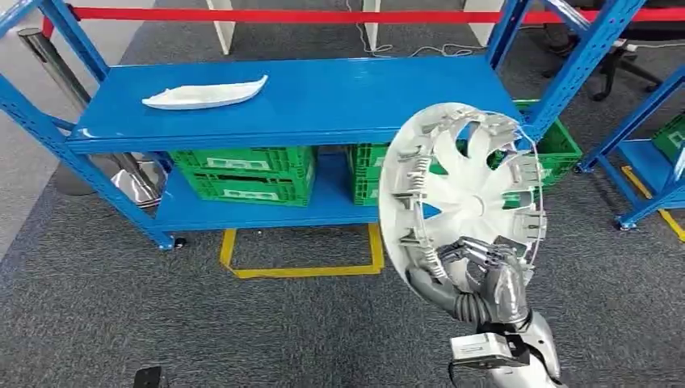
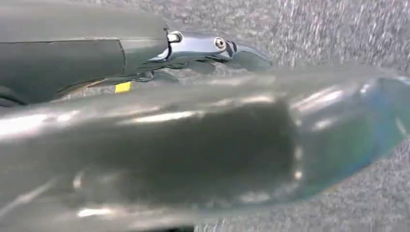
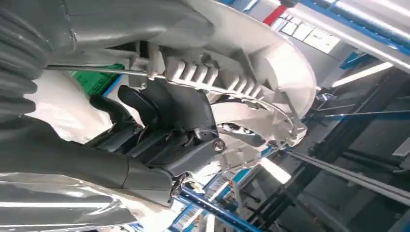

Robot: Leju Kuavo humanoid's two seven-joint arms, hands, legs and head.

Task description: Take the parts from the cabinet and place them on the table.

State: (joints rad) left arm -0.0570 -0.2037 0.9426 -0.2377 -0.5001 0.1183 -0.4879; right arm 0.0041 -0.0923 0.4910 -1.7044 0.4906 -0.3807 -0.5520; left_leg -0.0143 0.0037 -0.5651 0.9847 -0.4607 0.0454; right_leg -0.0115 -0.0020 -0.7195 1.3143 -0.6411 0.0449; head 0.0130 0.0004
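My right hand (image 1: 485,271) grips a round white wheel cover (image 1: 476,186) by its lower rim and holds it upright in front of the blue cabinet rack (image 1: 339,97). In the right wrist view the dark fingers (image 3: 169,121) curl around the cover's ribbed rim (image 3: 270,63). A long, curved white trim part (image 1: 203,94) lies on the rack's top shelf at the left. My left hand (image 2: 203,48) appears in the left wrist view over grey carpet, partly hidden behind a blurred silver shape, so how its fingers lie is unclear.
Green crates (image 1: 242,174) sit on the rack's lower shelf, with another (image 1: 557,141) behind the wheel cover. Yellow tape (image 1: 303,271) marks the carpet before the rack. A second blue rack (image 1: 654,153) stands at the right; a red bar (image 1: 283,14) runs across behind.
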